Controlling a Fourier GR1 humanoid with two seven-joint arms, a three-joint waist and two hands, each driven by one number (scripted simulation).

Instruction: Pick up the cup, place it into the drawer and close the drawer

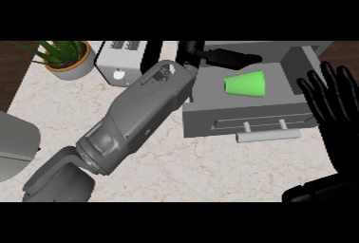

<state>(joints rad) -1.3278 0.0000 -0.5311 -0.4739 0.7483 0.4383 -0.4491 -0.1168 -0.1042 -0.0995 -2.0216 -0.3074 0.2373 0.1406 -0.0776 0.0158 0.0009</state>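
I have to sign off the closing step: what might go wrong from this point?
1. The left hand reaches over the open drawer, above the green cup; closing now may catch it.
2. The cup lies on its side, so it may roll.
3. The right hand rests open beside the drawer, off the handle.

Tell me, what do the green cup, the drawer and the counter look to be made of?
The green cup looks like plastic: one flat, bright, matte colour. The drawer looks like painted metal, plain grey with a pale bar handle, though plastic is possible. The counter looks like polished stone: pale with fine brown veins.
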